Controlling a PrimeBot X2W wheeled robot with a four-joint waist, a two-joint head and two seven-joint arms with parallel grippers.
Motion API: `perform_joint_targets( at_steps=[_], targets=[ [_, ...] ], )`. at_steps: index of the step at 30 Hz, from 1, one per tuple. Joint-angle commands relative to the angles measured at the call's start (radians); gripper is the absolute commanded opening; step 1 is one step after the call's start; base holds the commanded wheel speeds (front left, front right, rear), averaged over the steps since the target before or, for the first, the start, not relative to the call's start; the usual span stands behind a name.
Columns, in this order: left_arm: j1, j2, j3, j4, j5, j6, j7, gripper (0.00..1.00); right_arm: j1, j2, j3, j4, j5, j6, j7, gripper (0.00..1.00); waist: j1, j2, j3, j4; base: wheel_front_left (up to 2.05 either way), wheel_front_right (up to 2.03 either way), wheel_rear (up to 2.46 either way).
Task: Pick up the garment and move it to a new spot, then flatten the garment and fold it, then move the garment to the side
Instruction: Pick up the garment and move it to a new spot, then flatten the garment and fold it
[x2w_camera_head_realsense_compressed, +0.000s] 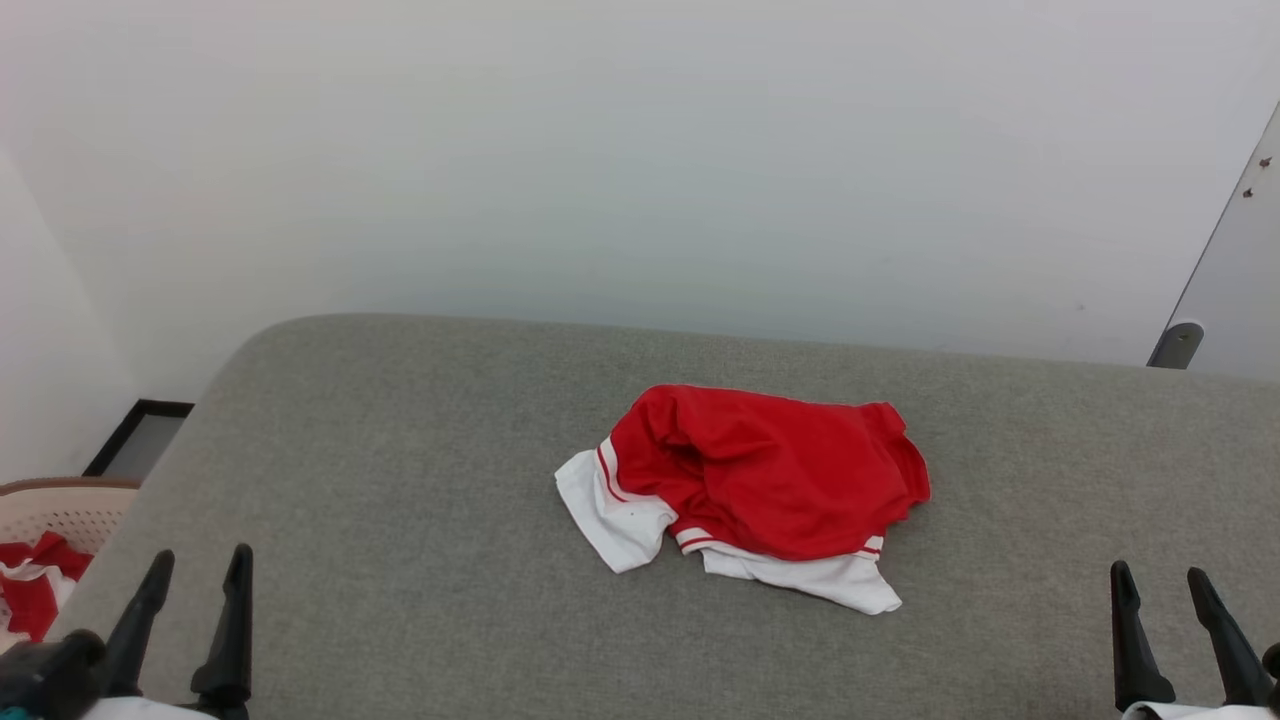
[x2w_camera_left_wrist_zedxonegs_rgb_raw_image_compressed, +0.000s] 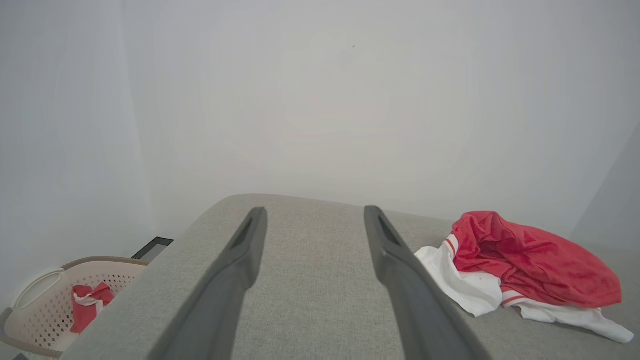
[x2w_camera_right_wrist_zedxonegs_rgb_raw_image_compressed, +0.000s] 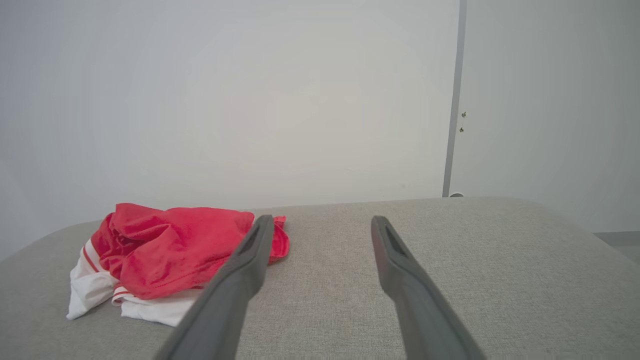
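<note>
Left gripper (x2w_camera_head_realsense_compressed: 202, 552) at seven o'clock and right gripper (x2w_camera_head_realsense_compressed: 1157, 569) at five — both spread wide, holding nothing. Beyond them the garment (x2w_camera_head_realsense_compressed: 770, 480) lies crumpled on the grey cushion (x2w_camera_head_realsense_compressed: 400, 450), toward twelve o'clock, well apart from either.

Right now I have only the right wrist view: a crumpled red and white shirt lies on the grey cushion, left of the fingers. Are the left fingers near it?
Observer: No. The left fingers stand open at the head view's lower left, apart from the shirt.
Operator: Anything off the cushion on that side?
Observer: A pale basket stands low beside the left end of the cushion.
Operator: Empty?
Observer: No, a red and white cloth lies in it.
</note>
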Motion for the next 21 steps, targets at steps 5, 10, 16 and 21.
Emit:
perform_joint_targets(
  at_steps=[5, 10, 16, 21],
  targets=[
    [0.021, -0.035, 0.039, 0.003, 0.046, -0.033, 0.0, 1.0, 0.019, 0.006, -0.007, -0.005, 0.0, 0.0, -0.006, 1.0, 0.0, 0.0, 0.001, 0.003, 0.0, 0.0, 0.0],
    [0.024, -0.057, 0.061, 0.008, 0.069, -0.051, 0.0, 1.0, 0.021, 0.005, -0.004, -0.008, -0.002, 0.0, -0.007, 1.0, 0.0, 0.0, 0.004, 0.002, 0.0, 0.0, 0.0],
    [0.019, -0.068, 0.065, 0.012, 0.082, -0.068, 0.0, 1.0, 0.019, 0.006, -0.001, -0.015, -0.006, 0.0, -0.007, 1.0, 0.0, 0.0, 0.014, -0.001, 0.0, 0.0, 0.0],
    [-0.04, -0.053, 0.038, 0.013, 0.072, -0.079, 0.034, 1.0, -0.005, 0.001, 0.008, -0.027, -0.013, 0.0, 0.003, 1.0, 0.0, 0.0, 0.043, -0.011, 0.0, 0.0, 0.0]
  ],
)
